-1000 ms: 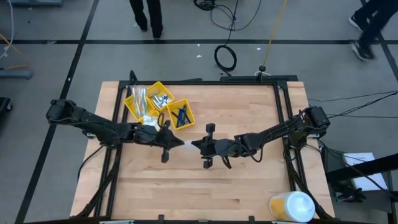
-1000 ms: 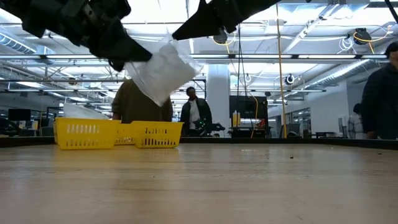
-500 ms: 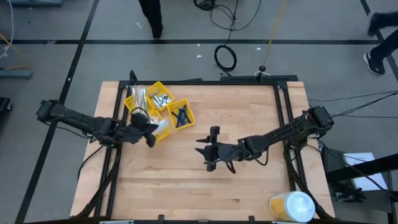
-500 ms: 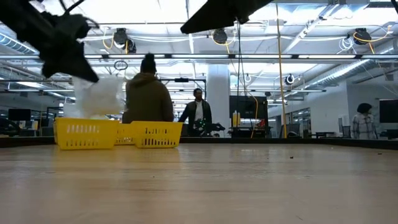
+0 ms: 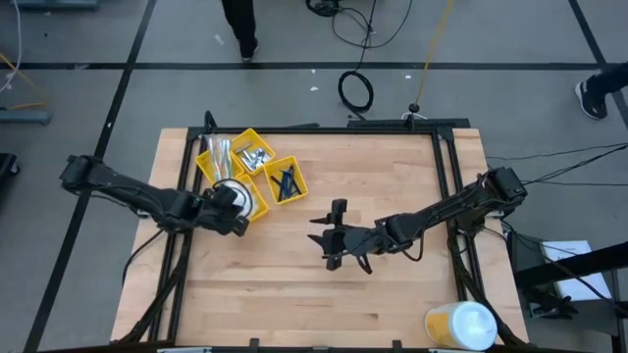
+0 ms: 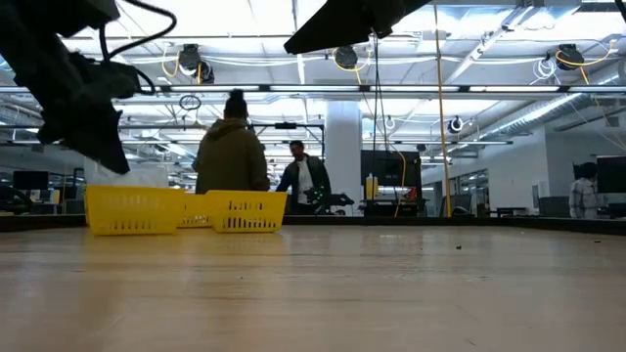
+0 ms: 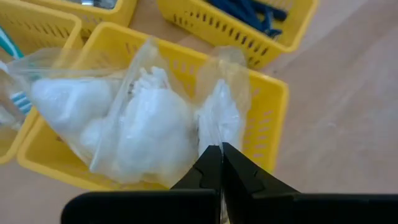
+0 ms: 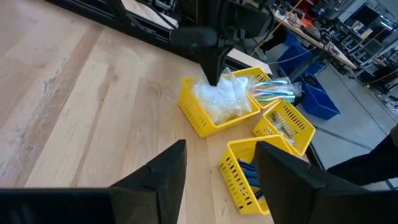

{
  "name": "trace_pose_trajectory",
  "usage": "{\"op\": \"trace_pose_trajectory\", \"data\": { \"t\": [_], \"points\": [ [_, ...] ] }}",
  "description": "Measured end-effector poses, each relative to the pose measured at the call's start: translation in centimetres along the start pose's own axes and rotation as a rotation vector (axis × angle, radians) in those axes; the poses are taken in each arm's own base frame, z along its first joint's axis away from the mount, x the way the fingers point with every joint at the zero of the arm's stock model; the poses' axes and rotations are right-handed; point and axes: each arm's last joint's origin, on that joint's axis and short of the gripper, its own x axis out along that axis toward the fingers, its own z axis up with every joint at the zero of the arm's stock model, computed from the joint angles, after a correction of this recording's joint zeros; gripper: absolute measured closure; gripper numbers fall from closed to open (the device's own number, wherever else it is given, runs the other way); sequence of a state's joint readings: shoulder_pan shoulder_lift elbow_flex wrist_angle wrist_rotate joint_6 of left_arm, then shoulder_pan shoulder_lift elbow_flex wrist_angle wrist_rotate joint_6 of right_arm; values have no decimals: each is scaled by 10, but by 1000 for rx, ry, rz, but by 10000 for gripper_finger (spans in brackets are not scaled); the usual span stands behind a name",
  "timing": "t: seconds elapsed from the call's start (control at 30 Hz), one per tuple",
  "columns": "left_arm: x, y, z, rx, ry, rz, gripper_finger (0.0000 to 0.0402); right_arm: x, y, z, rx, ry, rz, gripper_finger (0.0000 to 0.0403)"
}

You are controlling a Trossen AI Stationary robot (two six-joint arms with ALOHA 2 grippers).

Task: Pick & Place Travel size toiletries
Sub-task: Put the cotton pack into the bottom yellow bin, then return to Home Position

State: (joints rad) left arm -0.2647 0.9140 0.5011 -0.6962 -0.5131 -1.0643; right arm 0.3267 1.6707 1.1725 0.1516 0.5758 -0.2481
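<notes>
left gripper (image 7: 221, 163) pinched tight on clear bag of white lumps (image 7: 149, 121) | bag hung straight over yellow bin (image 7: 267, 118), drop is basically down | right gripper (image 8: 214, 171) parked mid-table, part open, nothing held

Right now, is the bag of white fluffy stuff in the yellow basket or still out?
In: the bag sits inside the yellow basket, with the left gripper pinching its edge.

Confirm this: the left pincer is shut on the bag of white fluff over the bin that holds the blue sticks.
Not quite. The left pincer is shut on the bag of white fluff, but over a different yellow bin. The blue sticks lie in a neighbouring bin, as the left wrist view shows.
</notes>
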Motion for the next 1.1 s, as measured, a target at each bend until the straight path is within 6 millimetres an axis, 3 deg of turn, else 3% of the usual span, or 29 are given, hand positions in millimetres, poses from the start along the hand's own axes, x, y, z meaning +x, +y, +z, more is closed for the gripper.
{"op": "trace_pose_trajectory", "data": {
  "t": [0.2,0.43,0.57,0.7,0.87,0.97,1.1],
  "points": [
    [9,-3,2,16,0,32,375,0,0,0,0,0,0,221],
    [-2,-7,12,80,-69,-110,262,0,1,0,-2,3,1,208],
    [-20,-6,21,58,-48,-267,204,-7,4,3,21,-5,13,207],
    [-55,-10,42,73,-183,-455,169,-40,-1,13,48,13,-15,210],
    [-96,-8,49,403,-382,-648,145,-101,-18,17,105,15,-14,208],
    [-113,2,47,537,-417,-776,137,-140,-31,0,98,31,36,207],
    [-113,12,34,637,-581,-877,133,-170,-44,-46,186,35,66,209]
  ]
}}
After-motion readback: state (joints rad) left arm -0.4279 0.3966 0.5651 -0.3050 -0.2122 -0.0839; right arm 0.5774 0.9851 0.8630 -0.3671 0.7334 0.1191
